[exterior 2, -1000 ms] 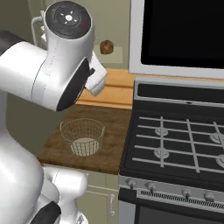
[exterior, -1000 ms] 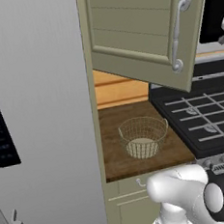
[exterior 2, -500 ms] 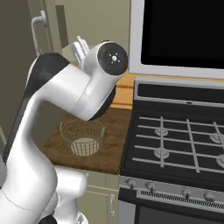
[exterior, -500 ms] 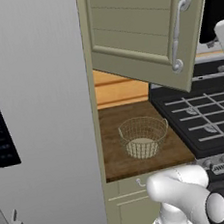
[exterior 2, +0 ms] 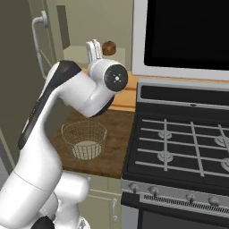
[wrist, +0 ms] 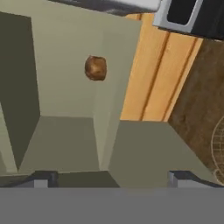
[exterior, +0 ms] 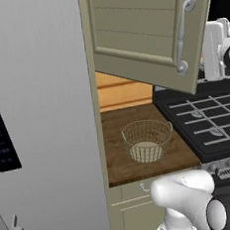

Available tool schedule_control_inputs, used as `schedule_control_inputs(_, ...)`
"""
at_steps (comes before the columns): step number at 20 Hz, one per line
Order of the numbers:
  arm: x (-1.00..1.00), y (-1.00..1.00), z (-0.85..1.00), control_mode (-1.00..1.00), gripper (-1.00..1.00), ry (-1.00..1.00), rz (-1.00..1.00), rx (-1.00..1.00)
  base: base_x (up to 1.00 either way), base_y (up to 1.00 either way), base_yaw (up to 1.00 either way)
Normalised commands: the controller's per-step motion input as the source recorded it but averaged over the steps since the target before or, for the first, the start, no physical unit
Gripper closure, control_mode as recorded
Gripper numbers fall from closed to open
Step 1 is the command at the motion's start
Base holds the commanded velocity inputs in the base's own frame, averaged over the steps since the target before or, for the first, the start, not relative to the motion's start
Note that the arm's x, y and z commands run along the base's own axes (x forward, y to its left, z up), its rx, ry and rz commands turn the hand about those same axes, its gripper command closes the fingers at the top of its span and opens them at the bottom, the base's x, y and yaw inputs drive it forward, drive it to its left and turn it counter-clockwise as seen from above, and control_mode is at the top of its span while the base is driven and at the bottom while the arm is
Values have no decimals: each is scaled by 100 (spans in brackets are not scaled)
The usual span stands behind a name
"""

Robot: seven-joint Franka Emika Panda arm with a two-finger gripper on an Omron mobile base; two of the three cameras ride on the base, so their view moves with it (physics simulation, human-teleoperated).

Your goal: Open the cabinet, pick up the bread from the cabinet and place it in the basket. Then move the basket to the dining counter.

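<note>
Bread (exterior 2: 108,47), a small brown-tan lump, is sitting inside the tall sage-green wall cabinet (exterior: 143,29), near its back wall, straight ahead of the gripper (exterior 2: 94,49), whose fingers are standing wide apart and empty. Open shelf room is lying around it. Below, the round tan wire basket (exterior 2: 84,140) is waiting on the dark wood worktop (exterior: 125,151), near its front edge.
</note>
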Motion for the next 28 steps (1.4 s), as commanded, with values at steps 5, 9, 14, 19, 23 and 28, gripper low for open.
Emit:
schedule_control_inputs(5, 20, -16, 40, -100, -100, 5, 27, 17, 0, 0, 0)
schedule_control_inputs(9, 1, 40, -2, -100, -100, 0, 26, 8, 0, 0, 0)
schedule_control_inputs(14, 1, 79, -11, -100, -100, -4, 19, 5, 0, 0, 0)
schedule_control_inputs(19, -25, 73, -2, -100, -100, -1, 19, 6, 0, 0, 0)
schedule_control_inputs(23, -100, 88, 0, -100, -100, -3, 23, 2, 0, 0, 0)
schedule_control_inputs(28, -82, 100, 1, -100, -100, 0, 20, 0, 0, 0, 0)
